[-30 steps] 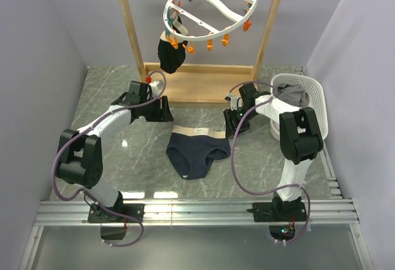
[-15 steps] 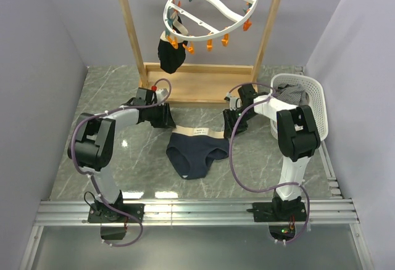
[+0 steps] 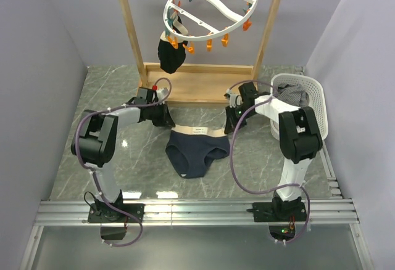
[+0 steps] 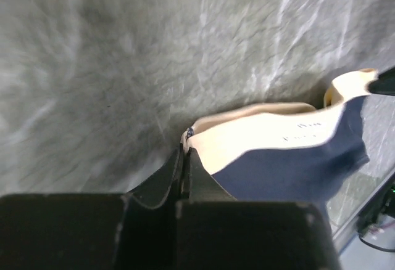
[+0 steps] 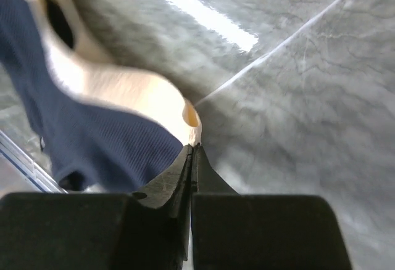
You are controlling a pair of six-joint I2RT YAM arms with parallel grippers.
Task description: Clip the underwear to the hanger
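The underwear (image 3: 196, 151), navy with a cream waistband, lies spread on the marble table between my two arms. My left gripper (image 3: 168, 121) is shut on the waistband's left corner; in the left wrist view the jaws (image 4: 185, 151) pinch the cream edge of the underwear (image 4: 290, 171). My right gripper (image 3: 229, 126) is shut on the right corner, and its wrist view shows the tips (image 5: 192, 148) closed on the cream hem of the underwear (image 5: 92, 140). The hanger (image 3: 210, 8), a white ring with orange and teal clips, hangs tilted from the rack above.
A small black garment (image 3: 168, 57) hangs clipped at the hanger's left side. The wooden rack frame (image 3: 133, 29) stands at the back on its base board (image 3: 197, 85). A white basket (image 3: 305, 94) holding grey striped cloth sits at the right, beside my right arm.
My left arm came down to the waistband's left corner. Both grippers went from open to shut on the waistband corners, and the waistband still sits slack.
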